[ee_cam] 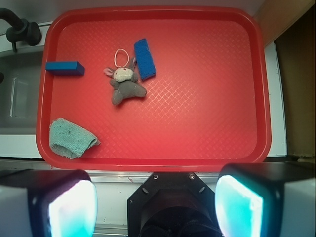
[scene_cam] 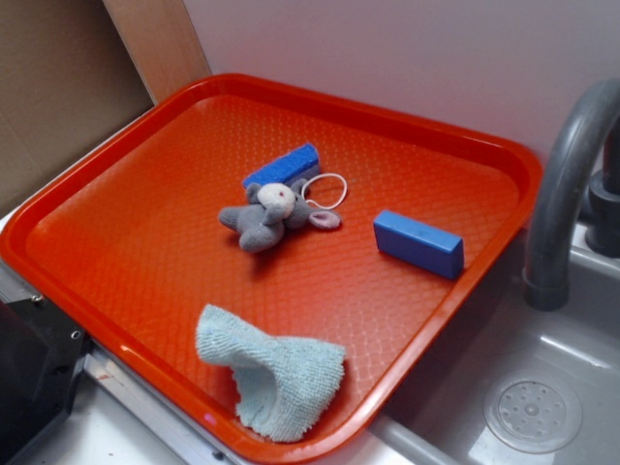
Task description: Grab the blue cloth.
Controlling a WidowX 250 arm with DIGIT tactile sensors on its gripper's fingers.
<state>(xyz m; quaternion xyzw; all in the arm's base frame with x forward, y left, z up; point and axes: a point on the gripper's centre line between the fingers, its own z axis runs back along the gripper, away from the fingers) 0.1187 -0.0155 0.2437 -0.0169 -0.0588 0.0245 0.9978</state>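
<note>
Wrist cam looks straight down from above the tray's near edge. My pincer (ee_cam: 156,207) is spread wide, one finger (ee_cam: 64,202) far left in frame and the other far right, nothing between them, well above the surface. Arm itself isn't visible in the exterior view.

Red plastic tray (ee_cam: 207,98) with a raised rim and diamond-embossed floor sits ahead of the pincer. A grey sink basin with a curved faucet (scene_cam: 567,184) lies off to the pincer's left (drain grate visible).

Blue cloth (ee_cam: 70,138) is ahead and left of the pincer, in the tray's near-left corner, pale fuzzy terry, folded and bunched with one flap raised. Farther ahead near tray centre: grey plush mouse (ee_cam: 126,84) with a white loop, touching a blue sponge (ee_cam: 144,59). A blue block (ee_cam: 64,67) lies apart by the far-left rim.
</note>
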